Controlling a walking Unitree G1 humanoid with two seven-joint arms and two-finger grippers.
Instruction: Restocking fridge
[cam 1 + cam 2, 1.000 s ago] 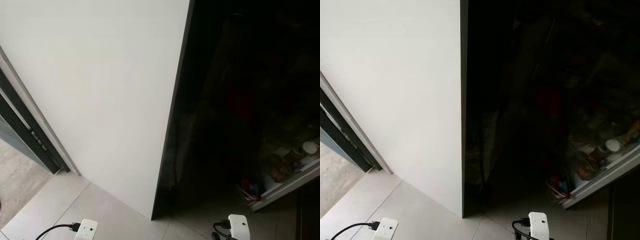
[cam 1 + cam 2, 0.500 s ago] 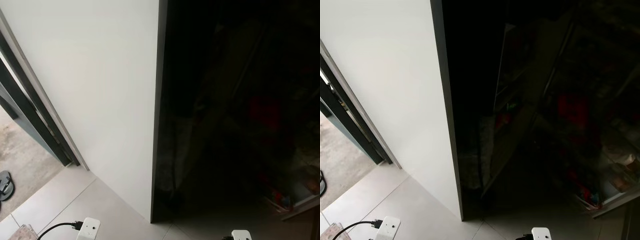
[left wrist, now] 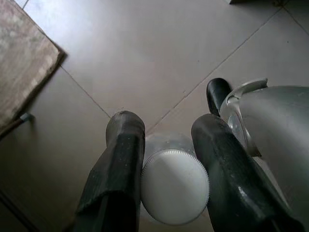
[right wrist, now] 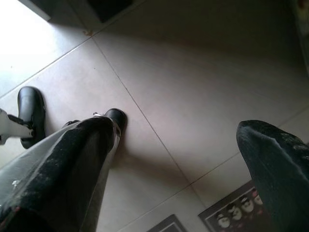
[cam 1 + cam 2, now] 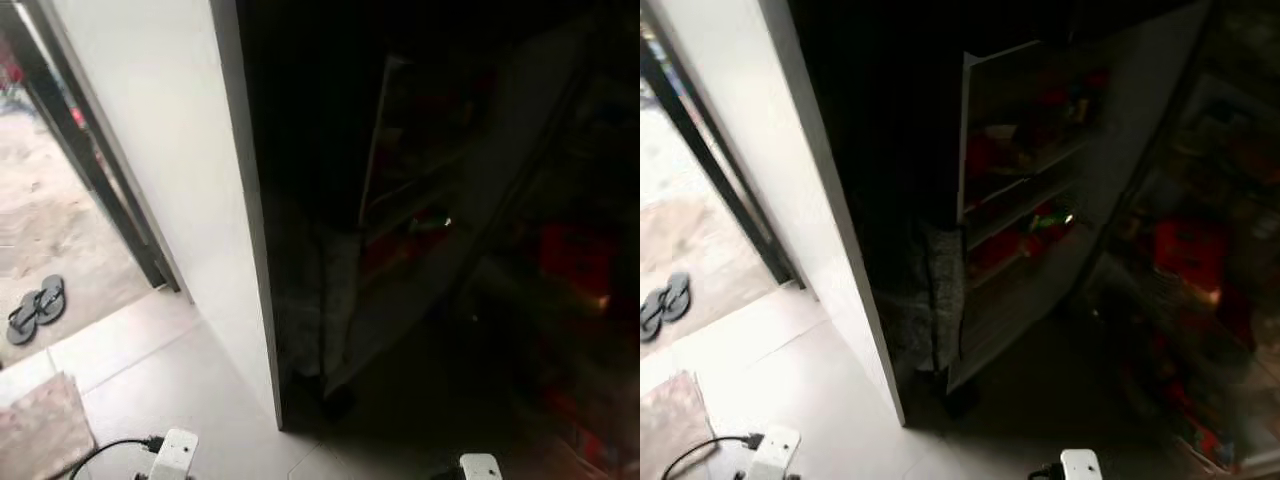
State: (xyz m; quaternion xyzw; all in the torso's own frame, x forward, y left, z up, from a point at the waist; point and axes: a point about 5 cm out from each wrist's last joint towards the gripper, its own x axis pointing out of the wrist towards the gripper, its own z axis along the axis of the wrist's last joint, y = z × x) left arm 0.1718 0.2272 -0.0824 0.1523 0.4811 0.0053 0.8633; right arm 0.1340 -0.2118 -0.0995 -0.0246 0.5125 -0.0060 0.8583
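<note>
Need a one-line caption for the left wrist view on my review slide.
Left gripper shut on a white-capped bottle, hanging over the beige tiled floor near a brown mat.

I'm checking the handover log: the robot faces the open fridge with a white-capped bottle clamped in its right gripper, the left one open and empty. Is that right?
No, the sides are swapped. The left wrist view shows the left gripper shut on the white-capped bottle; in the right wrist view the right gripper is open and empty. The open fridge is ahead.
</note>
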